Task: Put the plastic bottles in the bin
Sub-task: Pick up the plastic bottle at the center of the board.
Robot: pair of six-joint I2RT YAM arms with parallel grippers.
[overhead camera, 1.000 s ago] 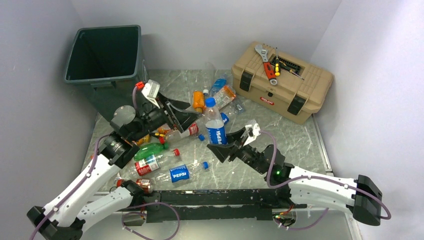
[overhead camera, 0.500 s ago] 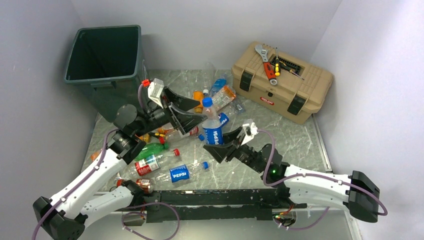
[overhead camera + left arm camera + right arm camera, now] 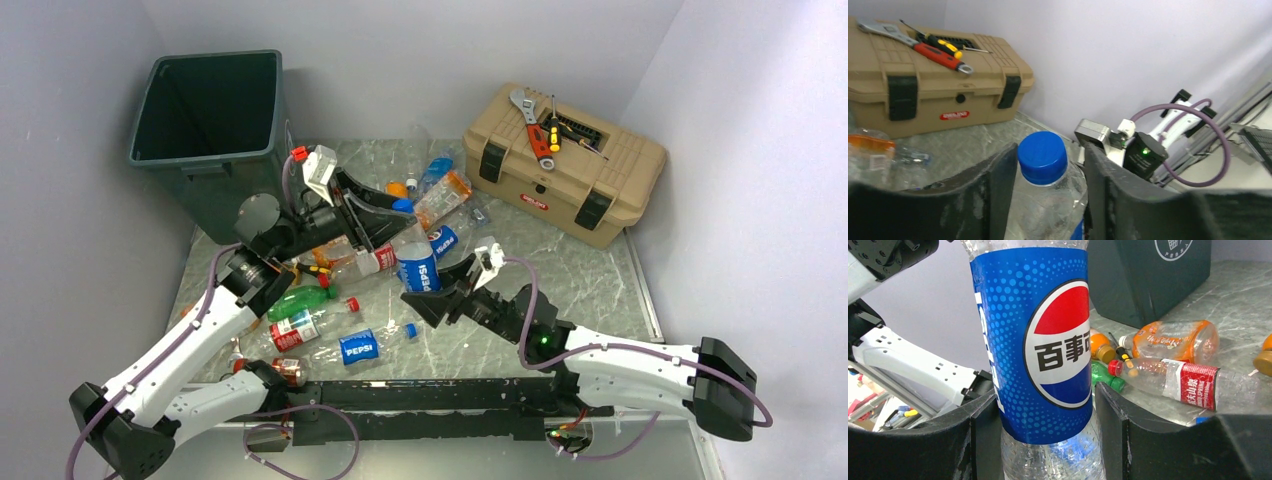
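Note:
A clear Pepsi bottle (image 3: 417, 268) with a blue cap (image 3: 1042, 156) stands upright above the table, held by the right arm. My right gripper (image 3: 432, 285) is shut on its lower body, below the blue label (image 3: 1048, 340). My left gripper (image 3: 403, 222) is closing round its shoulder, just below the cap, with its fingers not yet shut on it (image 3: 1045, 165). The dark green-grey bin (image 3: 205, 165) stands at the far left, behind the left arm. More bottles lie on the table: a green one (image 3: 300, 298), a red-labelled one (image 3: 300, 328), an orange one (image 3: 447, 190).
A tan toolbox (image 3: 565, 160) with a wrench and screwdrivers (image 3: 540, 135) on its lid sits at the far right. A small crushed Pepsi bottle (image 3: 358, 346) lies near the front edge. Walls close in the table on the left, back and right.
My left gripper moved right over the bottle's top and is closing on its neck. The right arm shifted the bottle slightly left and nearer, still gripping it.

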